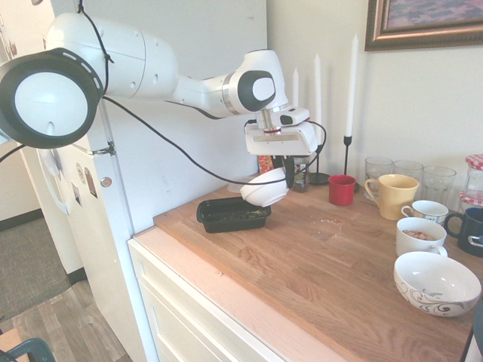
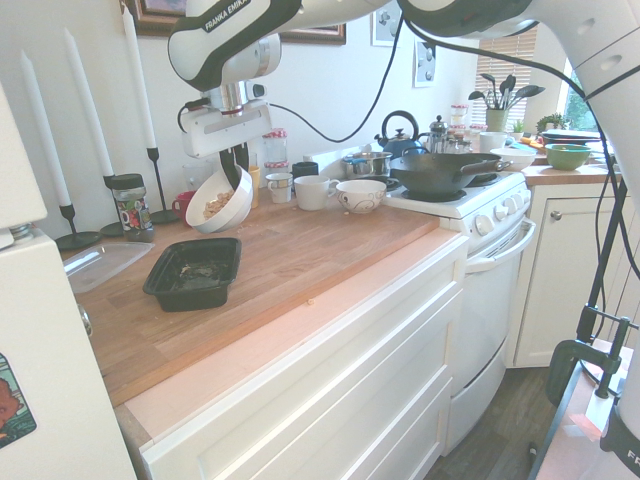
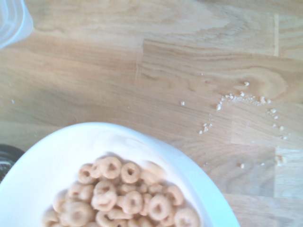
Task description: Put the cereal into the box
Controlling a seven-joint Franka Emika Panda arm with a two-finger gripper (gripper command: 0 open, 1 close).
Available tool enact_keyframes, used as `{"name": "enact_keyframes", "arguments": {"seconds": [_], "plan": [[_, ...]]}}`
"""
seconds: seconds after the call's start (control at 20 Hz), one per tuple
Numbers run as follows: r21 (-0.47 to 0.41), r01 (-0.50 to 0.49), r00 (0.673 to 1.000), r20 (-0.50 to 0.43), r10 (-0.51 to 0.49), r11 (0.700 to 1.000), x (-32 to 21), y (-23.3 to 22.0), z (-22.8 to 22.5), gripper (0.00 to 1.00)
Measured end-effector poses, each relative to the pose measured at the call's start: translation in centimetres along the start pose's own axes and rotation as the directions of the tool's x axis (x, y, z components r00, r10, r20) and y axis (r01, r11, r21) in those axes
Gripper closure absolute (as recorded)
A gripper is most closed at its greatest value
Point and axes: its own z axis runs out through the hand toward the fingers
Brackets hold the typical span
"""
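So I'm running my white arm (image 2: 225, 45) over the wooden counter (image 2: 330, 240), and the fridge (image 2: 50, 350) is standing at the counter's end. 3 white candles (image 2: 88, 100) are rising at the back by the wall. The black tray, aka our box (image 2: 195, 274), is sitting on the wood, with the clear lid (image 2: 108, 262) lying just beside it. I'm holding the white bowl (image 2: 222, 203) off the counter near the tray, and it's tipping well over, its open side leaning toward the tray in the second exterior view. The patterned bowl (image 1: 437, 283) is standing well apart, near 3 mugs. As for my gripper (image 2: 238, 182), it's pinching the bowl's rim, its 2 dark fingers closing on the wall, so not open at all. The red mug (image 1: 342, 190) and yellow mug (image 1: 396, 196) are resting further back. The cereal (image 3: 125, 196) is piling up inside the tilted bowl, lots of little rings, and pale crumbs (image 3: 242, 98) are dotting the wood.
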Motion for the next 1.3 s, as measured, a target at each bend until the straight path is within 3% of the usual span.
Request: {"name": "enact_keyframes", "arguments": {"seconds": [0.65,1.3], "plan": [[-0.176,0.093,0.983,-0.139,-0.118,0.980,-3.1,-3.0,-0.6,1.00],[-0.343,0.137,0.904,-0.341,-0.259,0.929,-6.7,-7.2,-1.6,1.00]]}}
